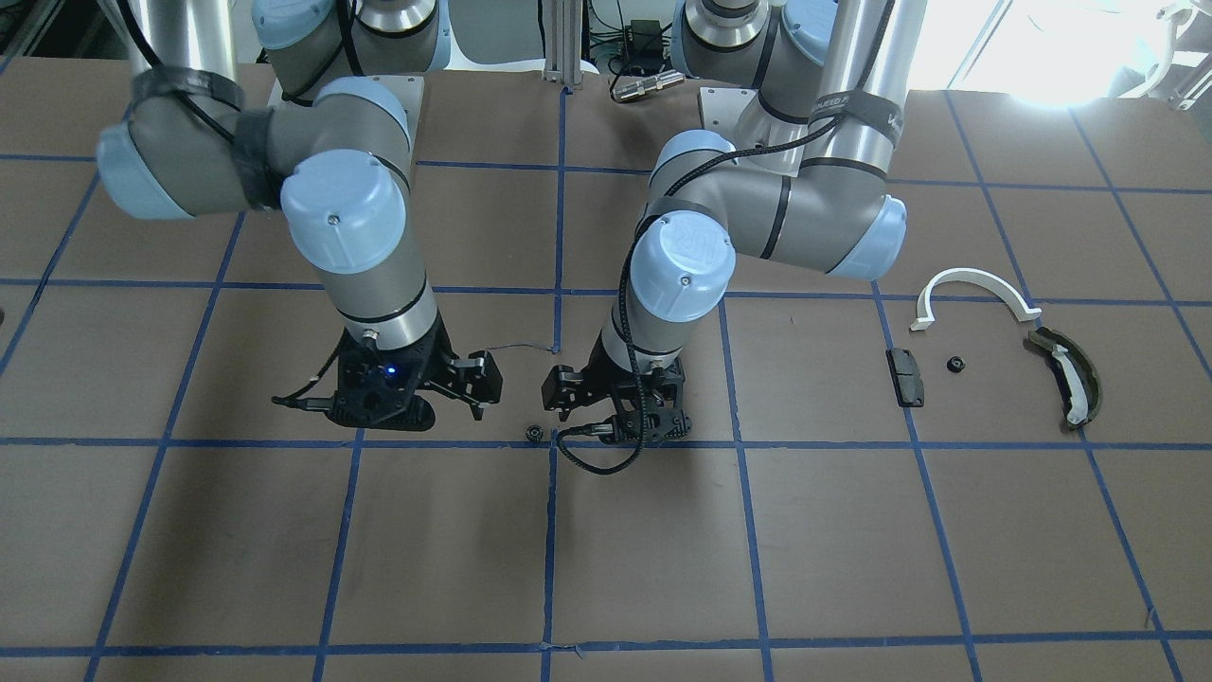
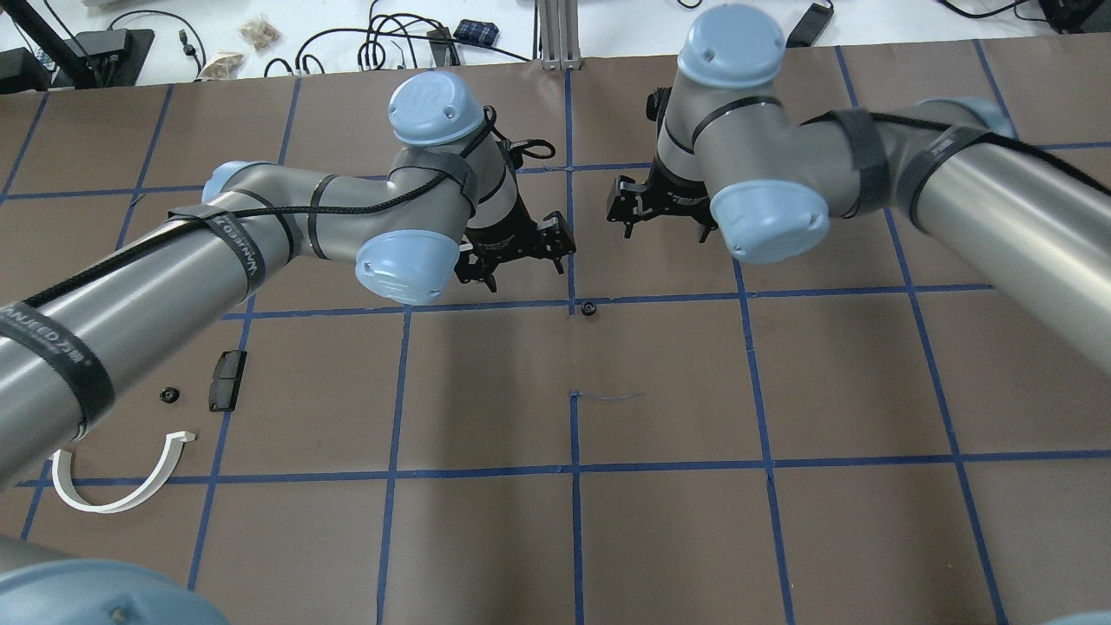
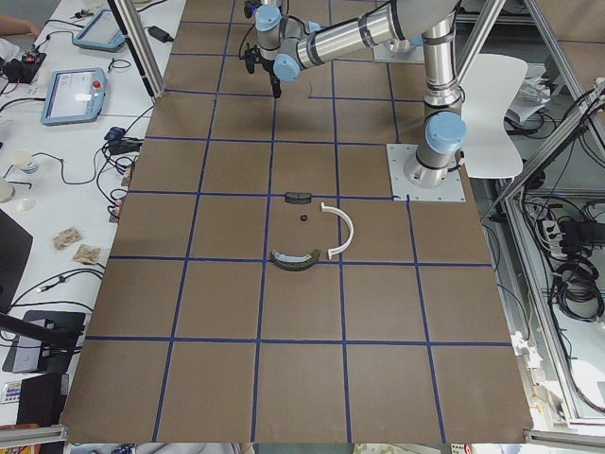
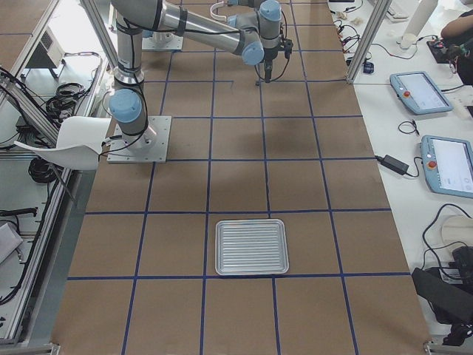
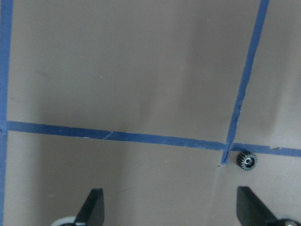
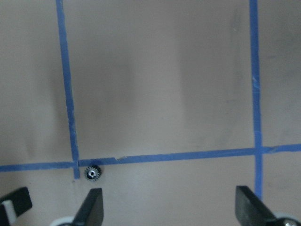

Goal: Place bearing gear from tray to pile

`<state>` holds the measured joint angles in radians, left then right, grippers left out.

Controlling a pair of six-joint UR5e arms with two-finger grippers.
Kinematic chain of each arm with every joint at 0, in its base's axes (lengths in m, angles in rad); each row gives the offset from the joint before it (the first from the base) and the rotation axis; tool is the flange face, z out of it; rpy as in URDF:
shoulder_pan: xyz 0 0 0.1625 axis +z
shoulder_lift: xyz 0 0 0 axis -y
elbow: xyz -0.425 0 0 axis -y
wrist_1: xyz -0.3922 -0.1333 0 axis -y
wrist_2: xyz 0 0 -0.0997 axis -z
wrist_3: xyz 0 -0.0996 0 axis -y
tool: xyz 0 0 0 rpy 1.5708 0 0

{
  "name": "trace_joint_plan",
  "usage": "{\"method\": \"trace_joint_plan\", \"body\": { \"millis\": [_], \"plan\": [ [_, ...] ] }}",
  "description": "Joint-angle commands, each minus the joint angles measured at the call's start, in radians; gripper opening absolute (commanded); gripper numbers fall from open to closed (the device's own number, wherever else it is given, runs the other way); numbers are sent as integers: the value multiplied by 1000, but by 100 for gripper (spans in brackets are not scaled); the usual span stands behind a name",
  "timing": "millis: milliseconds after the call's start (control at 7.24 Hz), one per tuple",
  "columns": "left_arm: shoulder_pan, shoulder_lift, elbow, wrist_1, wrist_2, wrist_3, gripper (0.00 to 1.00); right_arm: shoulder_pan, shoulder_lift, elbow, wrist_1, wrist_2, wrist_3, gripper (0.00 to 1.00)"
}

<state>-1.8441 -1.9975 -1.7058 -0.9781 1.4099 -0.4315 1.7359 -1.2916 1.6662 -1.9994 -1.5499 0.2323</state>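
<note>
A small black bearing gear (image 2: pixel 588 307) lies on the brown table by a blue tape crossing; it also shows in the front view (image 1: pixel 533 433), the left wrist view (image 5: pixel 246 160) and the right wrist view (image 6: pixel 93 173). My left gripper (image 2: pixel 519 256) and right gripper (image 2: pixel 664 213) hang on either side of it, both open and empty. The pile holds a white half-ring arc (image 1: pixel 975 284), a dark olive curved piece (image 1: pixel 1070 379), a black block (image 1: pixel 906 376) and another small gear (image 1: pixel 956 364). The ribbed metal tray (image 4: pixel 250 246) shows only in the exterior right view.
Blue tape lines (image 2: pixel 573 469) divide the table into squares. Cables and devices (image 2: pixel 382 39) lie along one table edge. Operator tablets (image 4: pixel 421 92) sit on a side bench.
</note>
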Motion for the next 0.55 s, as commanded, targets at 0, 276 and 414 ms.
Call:
{"method": "trace_joint_plan", "body": {
  "millis": [0,276,414],
  "plan": [
    [-88,-84,20,25,9,-71,100,-15,-142,-145,363,-61,-56,100],
    [-112,-130,28,97,11,-73,100,-35,-230,-169,465,-20,-131,100],
    [-125,-151,38,98,15,-105,100,-70,-238,-171,476,-16,-139,100]
  ]
}}
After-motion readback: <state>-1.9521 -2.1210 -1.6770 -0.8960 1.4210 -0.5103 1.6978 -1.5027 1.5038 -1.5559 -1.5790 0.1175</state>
